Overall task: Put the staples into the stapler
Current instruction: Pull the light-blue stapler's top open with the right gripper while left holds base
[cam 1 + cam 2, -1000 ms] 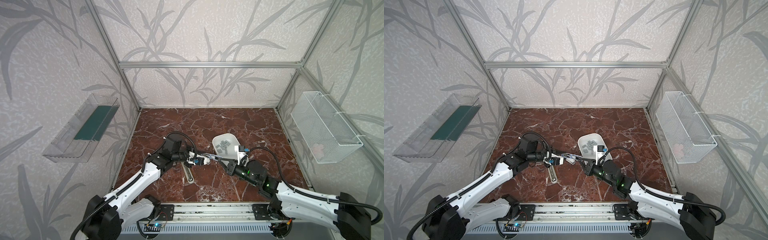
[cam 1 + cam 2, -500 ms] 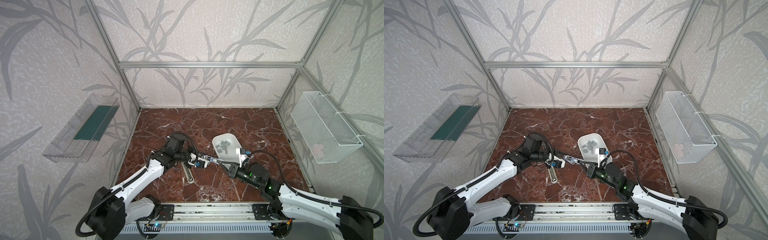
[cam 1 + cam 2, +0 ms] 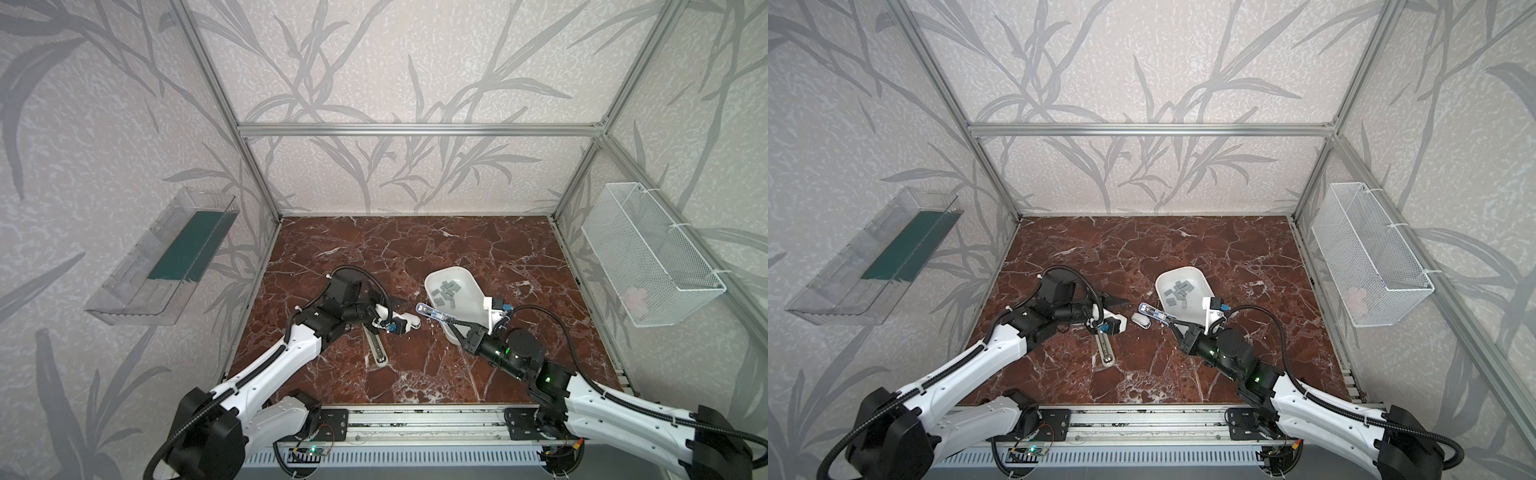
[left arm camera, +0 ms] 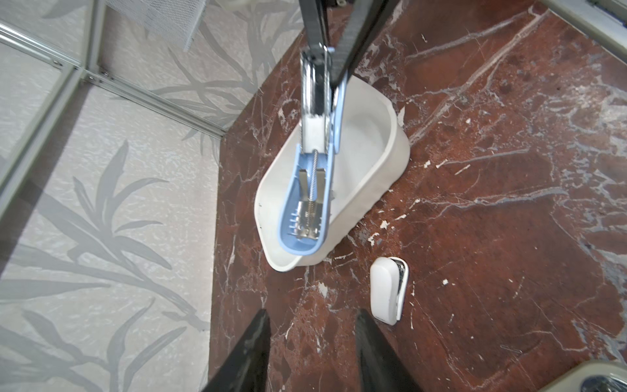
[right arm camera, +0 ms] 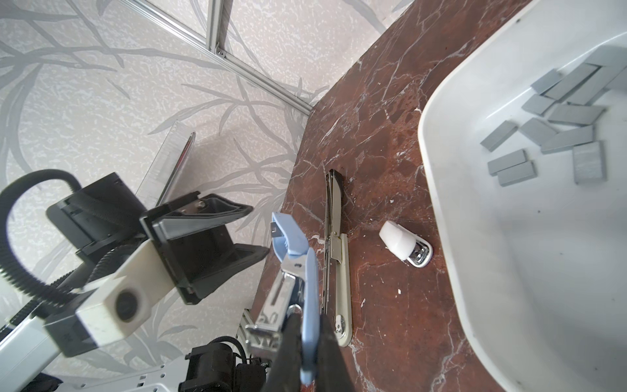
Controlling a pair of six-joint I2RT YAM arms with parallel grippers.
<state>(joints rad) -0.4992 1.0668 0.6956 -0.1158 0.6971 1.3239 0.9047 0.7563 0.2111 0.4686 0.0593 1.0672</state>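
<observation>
Right jaws pinch the opened blue stapler [image 5: 292, 237].

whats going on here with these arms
The right tool is shut on a blue stapler, holding it opened up above the table beside the white tray. The grey staples lie loose in that tray. The left tool is open and empty, facing the blue stapler. A small white stapler and a beige stapler lie on the table.

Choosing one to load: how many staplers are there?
3: open blue stapler in the right end effector; small white stapler and long beige stapler on the red marble table.
</observation>
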